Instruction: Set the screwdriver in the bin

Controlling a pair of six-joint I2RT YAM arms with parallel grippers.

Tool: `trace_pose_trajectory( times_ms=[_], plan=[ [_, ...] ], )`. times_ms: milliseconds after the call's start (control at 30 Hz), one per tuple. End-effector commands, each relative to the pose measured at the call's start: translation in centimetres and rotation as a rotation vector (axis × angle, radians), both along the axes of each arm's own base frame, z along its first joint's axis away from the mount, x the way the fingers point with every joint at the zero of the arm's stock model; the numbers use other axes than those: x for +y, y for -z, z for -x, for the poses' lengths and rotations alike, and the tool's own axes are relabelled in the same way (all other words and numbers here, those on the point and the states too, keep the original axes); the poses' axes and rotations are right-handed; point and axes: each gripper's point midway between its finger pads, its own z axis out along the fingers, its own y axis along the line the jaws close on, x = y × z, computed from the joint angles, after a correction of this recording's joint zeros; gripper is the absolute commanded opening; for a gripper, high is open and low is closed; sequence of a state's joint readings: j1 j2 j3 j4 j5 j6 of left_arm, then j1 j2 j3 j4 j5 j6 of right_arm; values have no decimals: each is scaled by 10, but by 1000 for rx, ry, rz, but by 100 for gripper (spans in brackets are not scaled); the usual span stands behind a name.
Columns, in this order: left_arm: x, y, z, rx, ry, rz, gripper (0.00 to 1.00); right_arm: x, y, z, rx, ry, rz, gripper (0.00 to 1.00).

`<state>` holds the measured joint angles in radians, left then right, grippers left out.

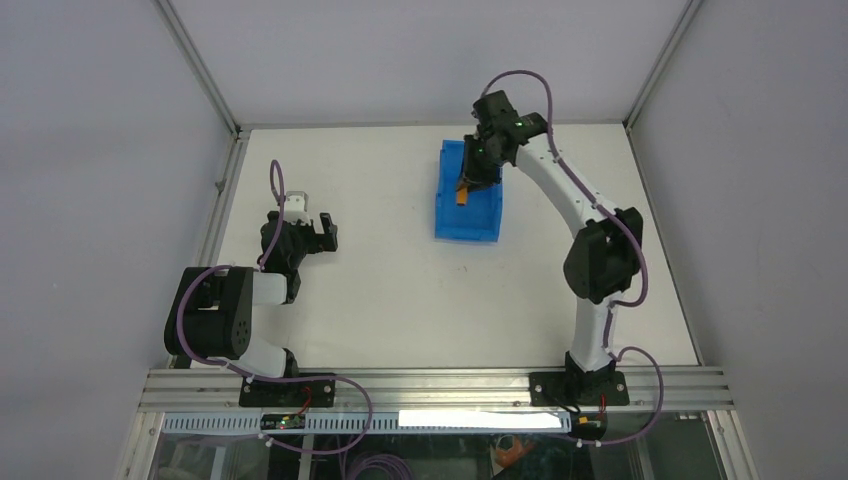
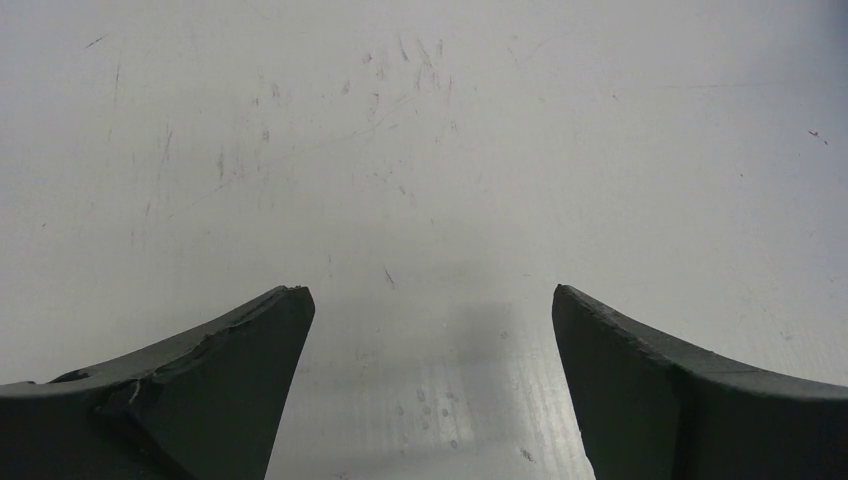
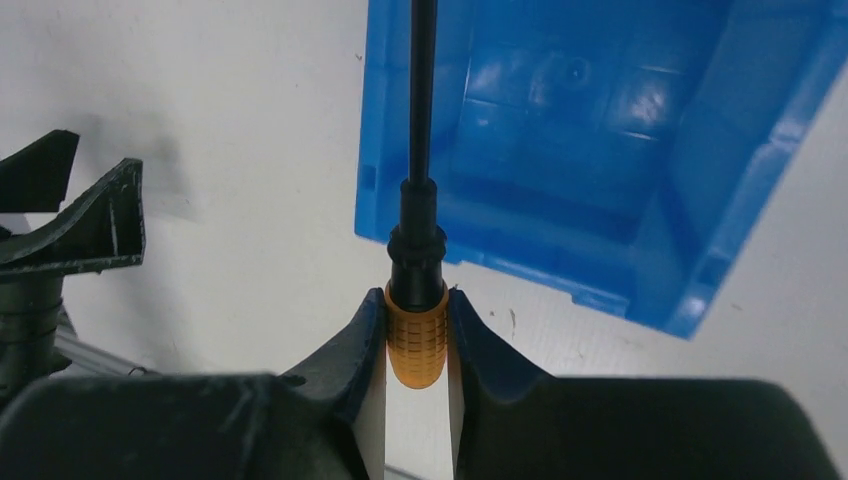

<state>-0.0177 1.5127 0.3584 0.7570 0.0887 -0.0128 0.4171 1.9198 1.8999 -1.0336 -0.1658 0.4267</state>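
Top view: right gripper (image 1: 468, 182) hangs over bin (image 1: 470, 224) at far middle of desk (image 1: 400, 300), orange screwdriver (image 1: 462, 196) pinched in it. Left gripper (image 1: 322, 232) well apart, low over desk.
Left wrist: fingers spread wide, nothing between.
Right wrist: fingers clamp orange handle, black shaft crossing bin's edge.

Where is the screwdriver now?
In the right wrist view, the screwdriver is gripped by its orange handle in the right gripper, its shaft over the open bin.
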Motion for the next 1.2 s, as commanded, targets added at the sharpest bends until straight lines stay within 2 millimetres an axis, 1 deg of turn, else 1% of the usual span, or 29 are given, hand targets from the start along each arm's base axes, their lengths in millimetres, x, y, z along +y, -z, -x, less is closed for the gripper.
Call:
trace_pose_trajectory(
  times_ms=[0, 100, 200, 300, 400, 467, 533, 567, 600, 633, 667, 767, 900, 1000, 1033, 1067, 1100, 1133, 1167],
  plan=[
    [-1, -23, -12, -87, 10, 9, 99, 17, 19, -42, -87, 78, 70, 0],
    [-1, -23, -12, -87, 10, 9, 99, 17, 50, -50, -75, 78, 178, 0],
    [-1, -23, -12, -87, 10, 9, 99, 17, 84, -53, -37, 71, 256, 0],
    [-1, -23, -12, -86, 10, 9, 99, 14, 109, -55, -10, 73, 302, 0],
    [-1, -23, -12, -86, 11, 9, 99, 11, 126, -54, 8, 73, 340, 1],
    [-1, -23, -12, -86, 10, 9, 99, 10, 132, -52, 16, 70, 354, 11],
    [-1, -23, -12, -87, 10, 9, 99, 9, 133, -52, 12, 78, 363, 21],
    [-1, -23, -12, -88, 10, 9, 99, 9, 132, -52, 7, 80, 363, 30],
    [-1, -23, -12, -86, 10, 9, 99, 9, 129, -52, -1, 82, 362, 35],
    [-1, -23, -12, -87, 10, 9, 99, 10, 125, -52, -10, 85, 358, 38],
    [-1, -23, -12, -87, 10, 9, 99, 11, 121, -52, -17, 86, 351, 38],
    [-1, -23, -12, -86, 10, 9, 99, 10, 99, -52, -43, 86, 340, 40],
    [-1, -23, -12, -87, 10, 9, 99, 7, 48, -48, -128, 93, 306, 41],
    [-1, -23, -12, -87, 9, 8, 99, 2, 7, -38, -198, 95, 268, 41],
    [-1, -23, -12, -87, 10, 9, 99, -2, -6, -34, -225, 90, 259, 43],
    [-1, -23, -12, -87, 10, 9, 99, -6, -18, -28, -253, 86, 252, 47],
    [-1, -23, -12, -86, 9, 8, 99, -12, -23, -21, -269, 72, 254, 51],
    [-1, -23, -12, -87, 10, 9, 99, -16, -34, -14, -297, 62, 241, 58],
    [-1, -23, -12, -87, 11, 9, 99, -20, -42, -8, -331, 44, 229, 71]
  ],
)
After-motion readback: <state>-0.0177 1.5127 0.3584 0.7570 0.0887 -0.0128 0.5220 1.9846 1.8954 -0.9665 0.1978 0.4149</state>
